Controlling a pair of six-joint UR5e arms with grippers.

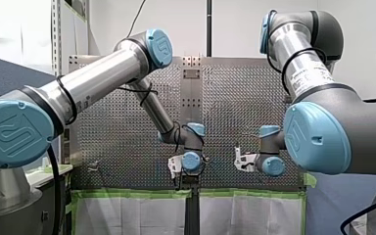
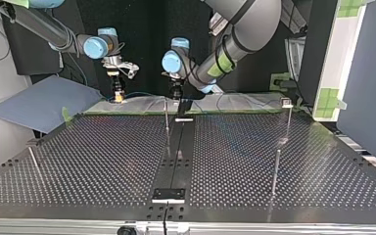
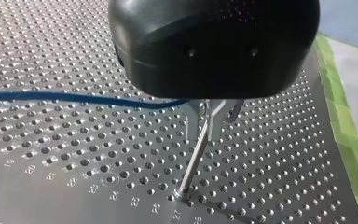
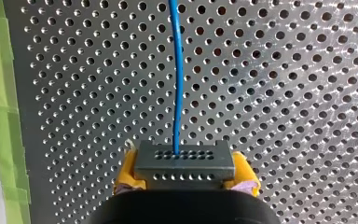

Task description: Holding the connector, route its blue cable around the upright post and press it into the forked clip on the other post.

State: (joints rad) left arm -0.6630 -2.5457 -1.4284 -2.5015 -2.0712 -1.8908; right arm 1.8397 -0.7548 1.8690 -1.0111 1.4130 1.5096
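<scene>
Right wrist view: above the perforated metal tabletop (image 4: 284,93), my right end effector (image 4: 186,176) clamps the grey rectangular connector (image 4: 185,161) between yellow pads (image 4: 127,171), and the thin blue cable (image 4: 178,70) leads ahead. Whether my left end effector (image 3: 208,119) grips anything, I cannot tell. It sits close by the thin upright metal post (image 3: 191,168), where the cable may snag.

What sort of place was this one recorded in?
Probably a robotics lab test bench: two robot arms over a perforated metal table with upright posts fixed in it, and green tape marking its edge.

arms (image 1: 103,73): silver tubes | joint caps (image 1: 159,46): light blue | right gripper (image 4: 185,170) pads (image 4: 126,171): yellow
</scene>
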